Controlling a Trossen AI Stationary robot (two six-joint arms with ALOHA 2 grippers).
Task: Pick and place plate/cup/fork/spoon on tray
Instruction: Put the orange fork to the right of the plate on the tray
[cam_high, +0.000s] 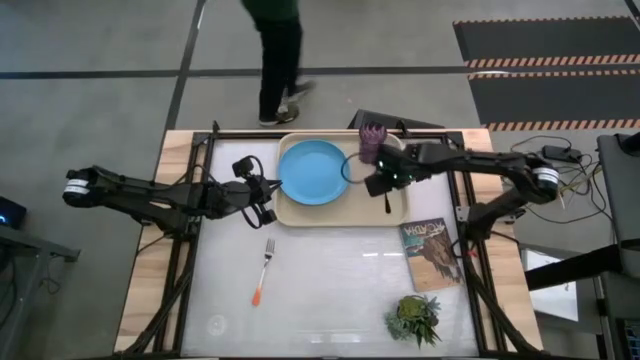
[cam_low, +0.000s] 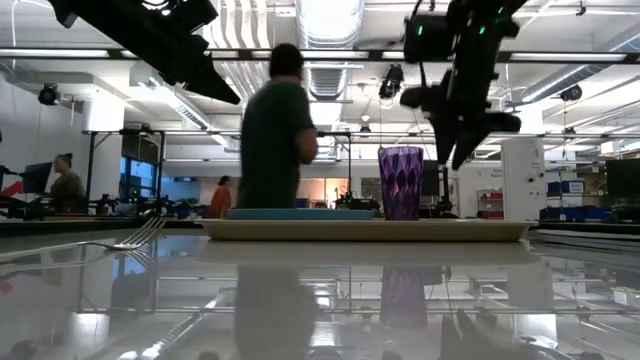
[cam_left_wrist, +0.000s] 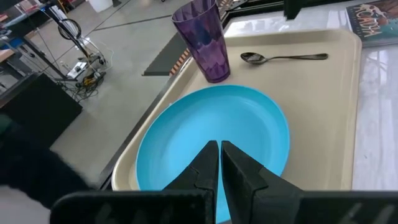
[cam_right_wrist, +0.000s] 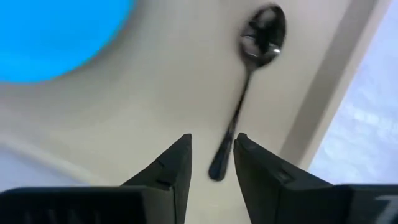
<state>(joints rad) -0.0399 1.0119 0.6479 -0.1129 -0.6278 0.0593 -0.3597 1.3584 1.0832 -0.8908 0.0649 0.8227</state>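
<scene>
Spoon (cam_right_wrist: 250, 93) flat on tray (cam_right_wrist: 155, 118), directly under parted right hand (cam_right_wrist: 211, 163).

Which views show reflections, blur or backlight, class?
Low view: the glossy table mirrors the cup; the person is a backlit silhouette. Left wrist view: the floor beyond the tray looks soft. Right wrist view: the spoon is slightly blurred.
</scene>
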